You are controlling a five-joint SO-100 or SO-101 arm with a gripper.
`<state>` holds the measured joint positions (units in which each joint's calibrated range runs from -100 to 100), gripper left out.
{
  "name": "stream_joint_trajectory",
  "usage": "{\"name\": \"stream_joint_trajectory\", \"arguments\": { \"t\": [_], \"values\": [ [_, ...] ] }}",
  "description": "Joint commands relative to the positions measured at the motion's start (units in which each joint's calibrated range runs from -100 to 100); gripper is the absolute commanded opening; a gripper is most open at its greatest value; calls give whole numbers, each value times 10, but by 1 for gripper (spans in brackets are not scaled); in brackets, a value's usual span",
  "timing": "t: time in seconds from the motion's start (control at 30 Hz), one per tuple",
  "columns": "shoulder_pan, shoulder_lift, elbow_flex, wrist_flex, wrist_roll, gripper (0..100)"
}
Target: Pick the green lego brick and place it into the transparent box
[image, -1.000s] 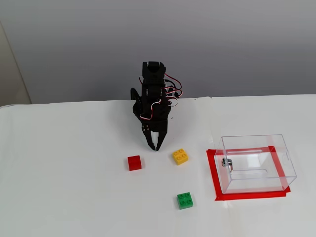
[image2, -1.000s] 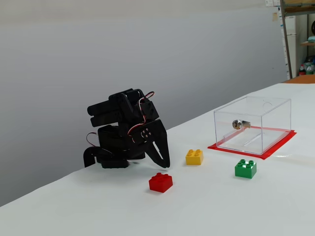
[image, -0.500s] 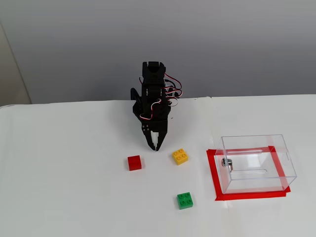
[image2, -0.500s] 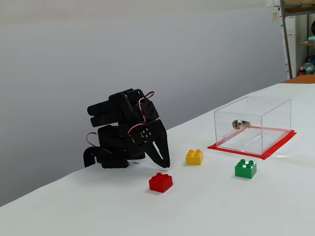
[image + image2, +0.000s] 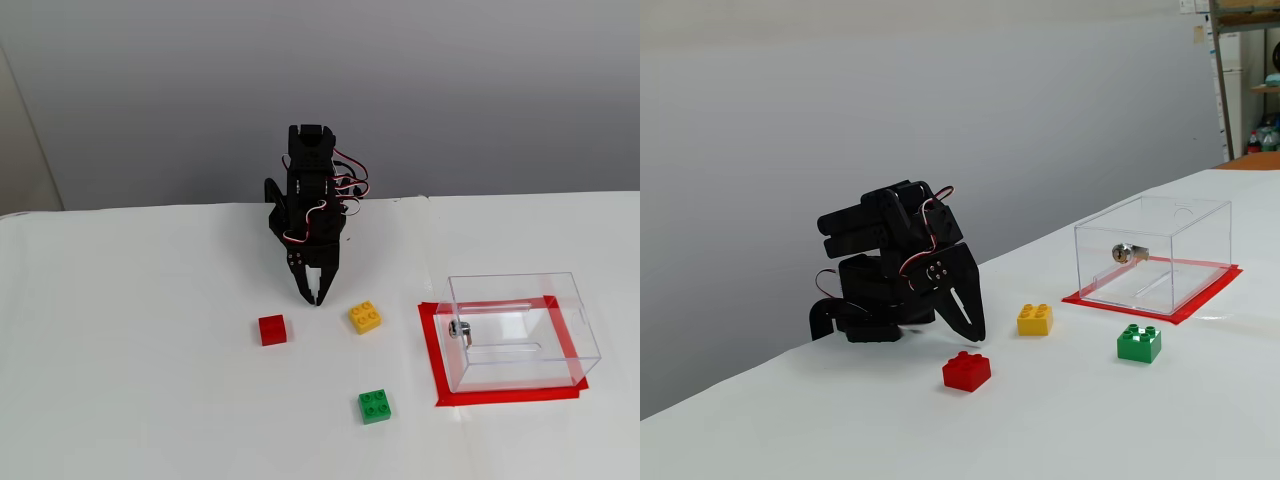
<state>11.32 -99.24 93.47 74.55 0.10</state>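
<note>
while the arm is sitting folded at the back of the table, nothing is moving toward the pick.
the gripper (image 5: 314, 297) is pointing down with its jaws closed or nearly so, holding nothing, in the same pose as a second ago, so the reach is not starting yet. the red brick (image 5: 272, 329) and yellow brick (image 5: 365, 317) are lying just in front of it. the green lego brick (image 5: 374, 406) is sitting further out on the table, untouched, near the red tape (image 5: 431, 350) around the transparent box (image 5: 520, 330), which is standing empty.
</note>
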Motion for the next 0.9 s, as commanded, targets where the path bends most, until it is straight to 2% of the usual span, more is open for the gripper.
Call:
{"name": "stream_joint_trajectory", "arguments": {
  "t": [0.0, 0.57, 0.87],
  "values": [
    [0, -4, -16, 3, 0, 2],
    [0, 1, -16, -3, -1, 1],
    [-21, 14, -90, -3, 2, 1]
  ]
}}
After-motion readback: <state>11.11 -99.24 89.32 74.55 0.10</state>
